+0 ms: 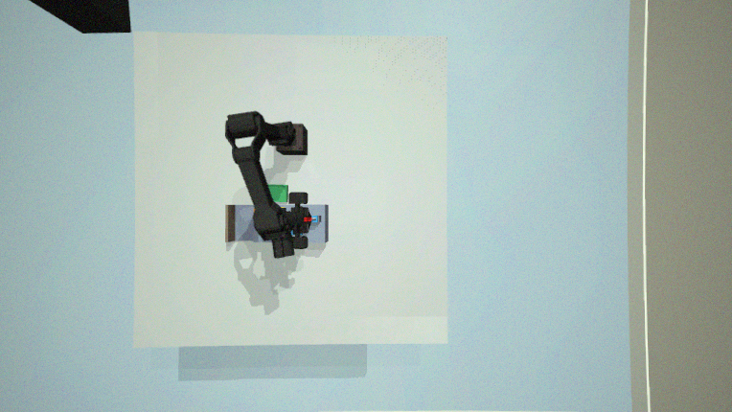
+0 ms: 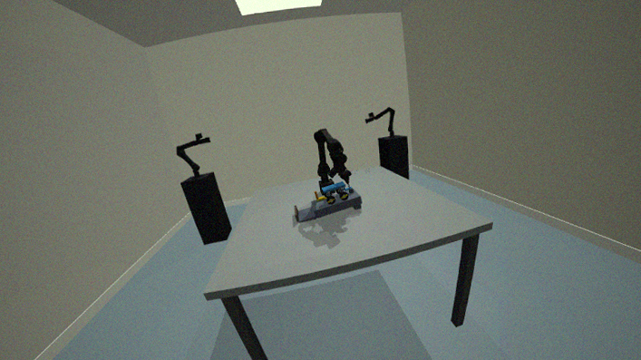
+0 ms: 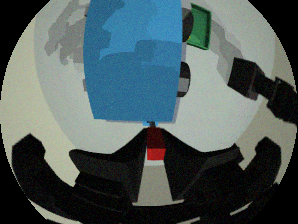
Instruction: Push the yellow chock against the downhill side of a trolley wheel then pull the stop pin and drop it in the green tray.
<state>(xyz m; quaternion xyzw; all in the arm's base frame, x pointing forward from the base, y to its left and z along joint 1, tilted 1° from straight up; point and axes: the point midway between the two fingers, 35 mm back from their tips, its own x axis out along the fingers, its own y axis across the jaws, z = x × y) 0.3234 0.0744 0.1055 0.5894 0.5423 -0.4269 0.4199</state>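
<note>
My gripper (image 1: 308, 219) (image 2: 348, 183) (image 3: 153, 131) is shut on the red-headed stop pin (image 3: 156, 152) at the trolley's uphill end. Whether the pin's lower end is still in its hole is hidden. The blue trolley (image 2: 333, 188) (image 3: 135, 65) stands on the grey ramp (image 1: 319, 233) (image 2: 336, 207), wheels down. The yellow chock (image 2: 319, 197) stands on the ramp at the downhill side of the trolley's lower wheel, its handle up; contact is too small to tell. The green tray (image 1: 279, 193) (image 3: 201, 22) lies beside the ramp on the arm-base side.
The arm's base (image 1: 298, 140) (image 3: 244, 79) stands behind the tray. An end board (image 1: 230, 223) (image 2: 296, 213) closes the ramp's low end. The arm's links pass over part of the tray and ramp in the top view. Two other arms stand on black pedestals away from the table.
</note>
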